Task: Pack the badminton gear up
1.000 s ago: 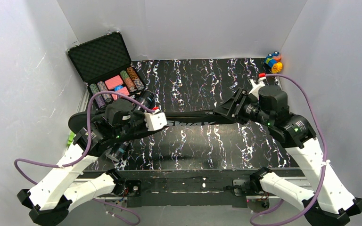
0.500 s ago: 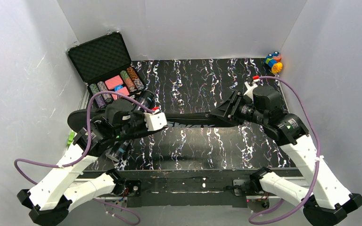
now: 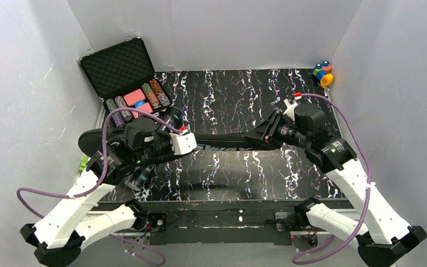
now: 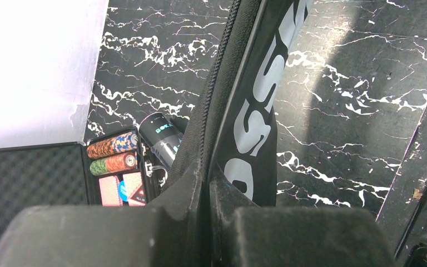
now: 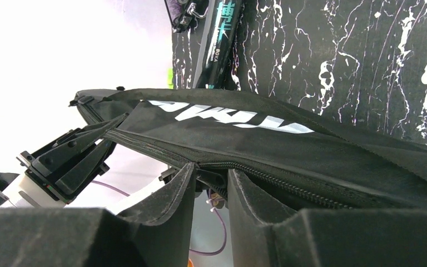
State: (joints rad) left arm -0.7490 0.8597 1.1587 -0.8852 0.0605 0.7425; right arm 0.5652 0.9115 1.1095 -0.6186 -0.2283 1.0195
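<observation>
The left gripper (image 4: 207,181) stays pinched tight on the bag's (image 4: 256,111) edge, so the bag hangs between both grippers. The right gripper (image 5: 210,175) has slid along the bag, and its fingers have come closer around the zip (image 5: 278,178). Whether it grips yet is unclear. Zipping the bag shut looks next.

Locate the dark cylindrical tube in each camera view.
Top external: tube left of centre, lying diagonally, its upper end near the chip case.
Left wrist: tube lower left, poking out from behind the bag.
Right wrist: tube top centre, above the bag.
Shared landmark: the bag's white lettering.
</observation>
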